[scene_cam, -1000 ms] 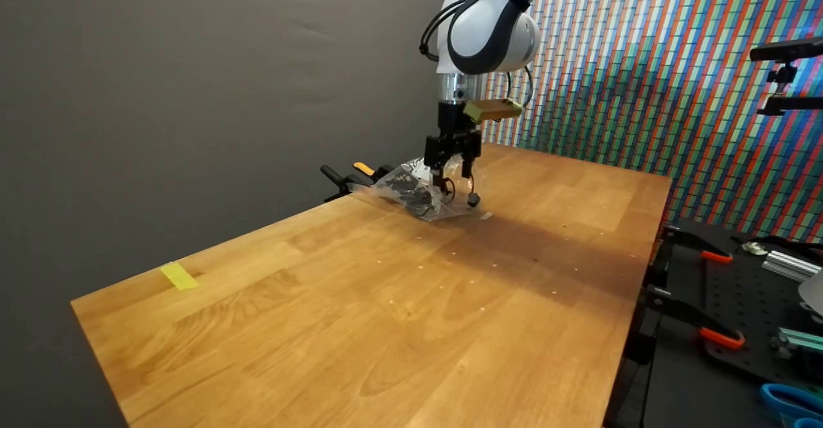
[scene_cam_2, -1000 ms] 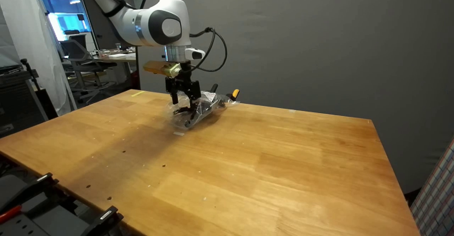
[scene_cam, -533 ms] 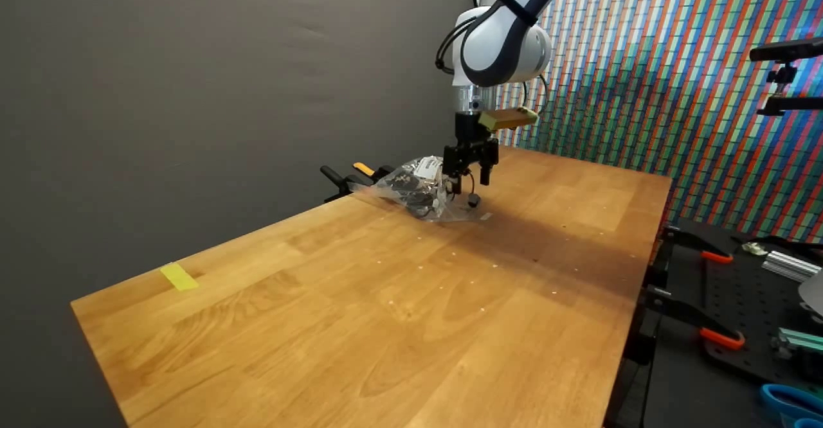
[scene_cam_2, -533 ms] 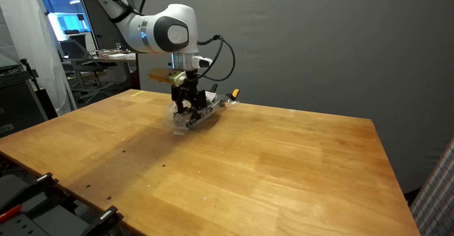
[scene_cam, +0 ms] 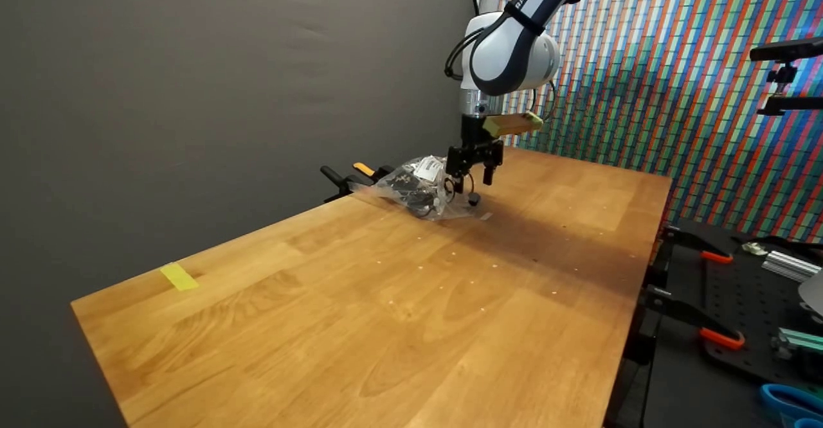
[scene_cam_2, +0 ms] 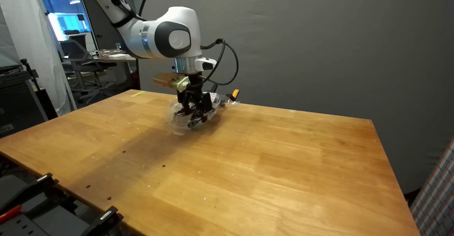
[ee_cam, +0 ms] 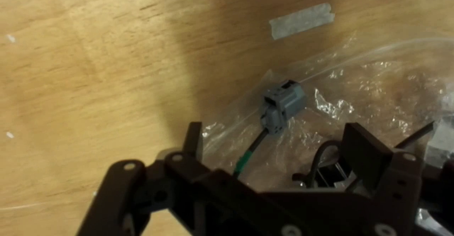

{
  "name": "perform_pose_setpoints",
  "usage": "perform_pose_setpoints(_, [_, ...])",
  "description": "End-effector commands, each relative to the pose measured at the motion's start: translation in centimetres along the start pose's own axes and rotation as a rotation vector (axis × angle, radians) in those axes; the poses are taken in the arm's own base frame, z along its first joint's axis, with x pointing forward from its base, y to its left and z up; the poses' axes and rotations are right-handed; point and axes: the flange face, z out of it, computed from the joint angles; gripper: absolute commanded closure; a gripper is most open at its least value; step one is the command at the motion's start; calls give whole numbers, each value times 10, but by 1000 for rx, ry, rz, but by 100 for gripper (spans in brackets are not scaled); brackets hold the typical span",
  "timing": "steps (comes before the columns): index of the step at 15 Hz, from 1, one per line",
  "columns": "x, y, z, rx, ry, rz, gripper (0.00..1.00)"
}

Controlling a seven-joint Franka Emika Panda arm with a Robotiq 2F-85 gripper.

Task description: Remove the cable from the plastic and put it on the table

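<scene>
The clear plastic bag [scene_cam: 395, 190] lies crumpled near the table's back edge, with dark coiled parts and a white label in it. It also shows in the wrist view [ee_cam: 369, 87]. The cable's grey connector [ee_cam: 289, 103] lies over the bag's near end; its black lead with a green band [ee_cam: 243, 162] runs down behind the gripper. The connector shows in an exterior view [scene_cam: 474, 198]. My gripper [ee_cam: 275, 129] is open, pointing down, its fingers on either side of the lead. A black cable loop [ee_cam: 319, 154] lies beside the right finger. I cannot tell whether the fingers touch anything.
Black clamps with a yellow-orange tip [scene_cam: 363, 169] stand at the back edge beside the bag. A strip of pale tape [ee_cam: 301, 21] is on the wooden table [scene_cam: 360, 325] near the bag. A black side bench [scene_cam: 681, 376] with clamps runs along the table's side.
In both exterior views the arm and gripper have moved down and to the right. The gripper stays open. The bag has shifted little and the connector lies where it was.
</scene>
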Motion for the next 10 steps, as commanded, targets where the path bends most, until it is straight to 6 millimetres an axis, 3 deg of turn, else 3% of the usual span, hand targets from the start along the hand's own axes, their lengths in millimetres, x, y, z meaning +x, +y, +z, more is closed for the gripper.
perform_pose_setpoints(1, [15, 5, -11, 8, 77, 56, 0])
perform_pose_setpoints(5, [26, -2, -22, 60, 105, 86, 0])
perform_pose_setpoints(10, [31, -18, -21, 95, 116, 93, 0])
